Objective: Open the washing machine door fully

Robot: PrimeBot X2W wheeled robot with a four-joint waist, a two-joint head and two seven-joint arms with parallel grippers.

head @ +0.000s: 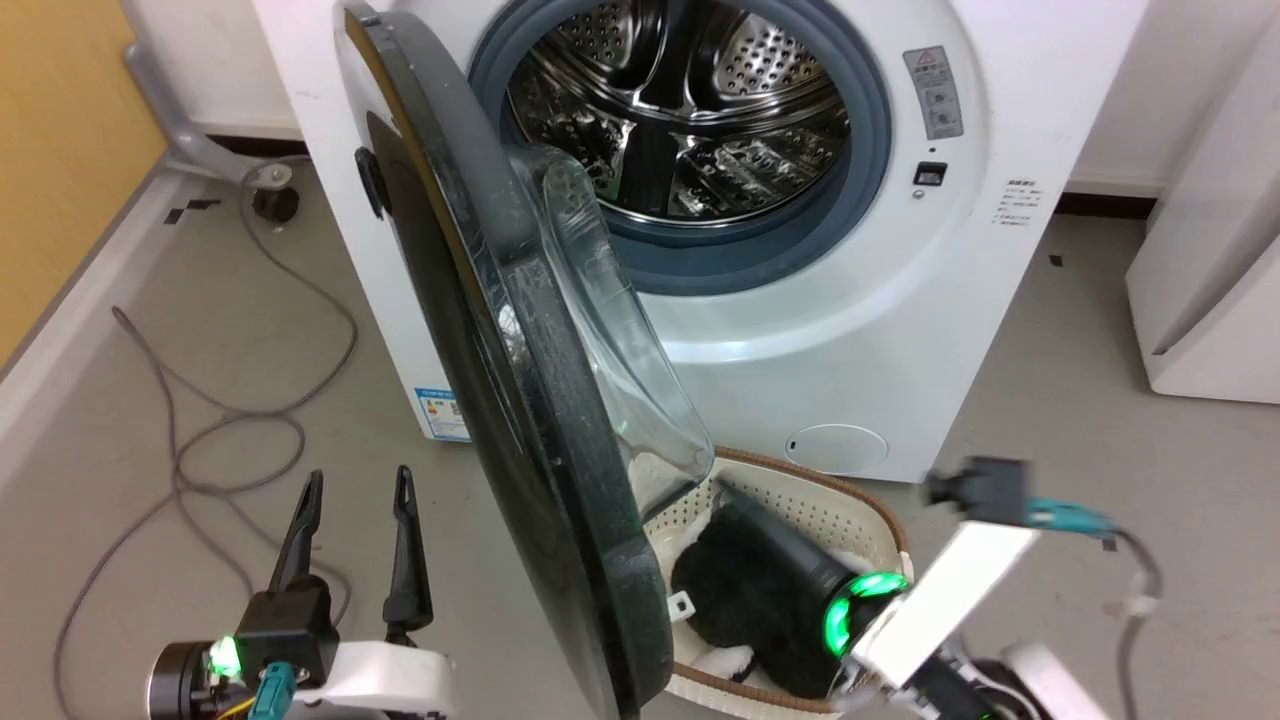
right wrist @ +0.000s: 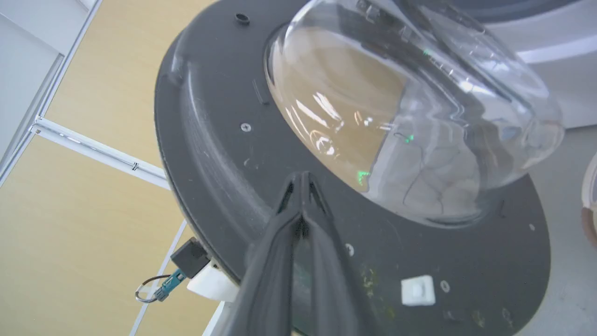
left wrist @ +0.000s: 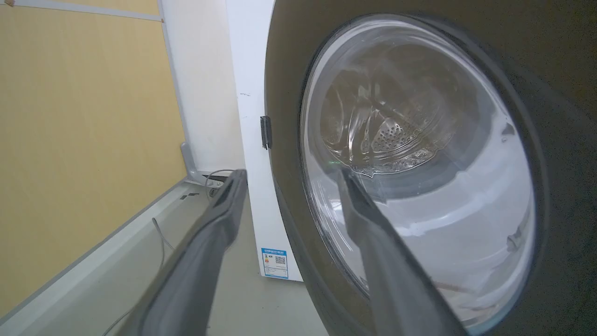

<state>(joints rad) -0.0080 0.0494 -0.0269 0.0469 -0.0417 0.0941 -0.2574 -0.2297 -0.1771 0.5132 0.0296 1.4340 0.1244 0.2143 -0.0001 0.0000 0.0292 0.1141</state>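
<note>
Where the white front-loader point(head: 830, 330) stands against the back wall at 12 o'clock in the head view, the washing machine door point(head: 470, 330) hangs from its left side, partly open. It is seen nearly edge-on, running from 11 o'clock down to 6 o'clock. Its clear glass bowl point(head: 610, 330) bulges toward 3 o'clock, and behind it the steel drum point(head: 680, 110) shows inside its grey gasket point(head: 760, 250).

The floor point(head: 1050, 450) is plain pale grey. A thin cable point(head: 200, 440) loops across it at 9 o'clock, below a grey metal leg point(head: 170, 110) and a yellow wall panel point(head: 60, 150) at 10 o'clock. A white cabinet point(head: 1210, 250) stands at 3 o'clock, apart from the machine. A blue label point(head: 443, 413) sits low on the machine's left side. At 5 o'clock a white perforated basket point(head: 850, 500) with a brown rim rests on the floor just in front of the machine, with a black-and-white plush toy in it.

The left gripper point(head: 355, 540) is at 7 o'clock, on the door's outer side, its fingers spread and empty. In the left wrist view, the left gripper point(left wrist: 291, 173) points at the door point(left wrist: 559, 140). One finger crosses the glass there, and whether it touches cannot be told.

In the right wrist view, the right gripper point(right wrist: 303, 179) has its fingers pinched together with nothing between them. Its tips lie at the dark inner ring of the door point(right wrist: 210, 154), just below the bowl point(right wrist: 396, 116).
</note>
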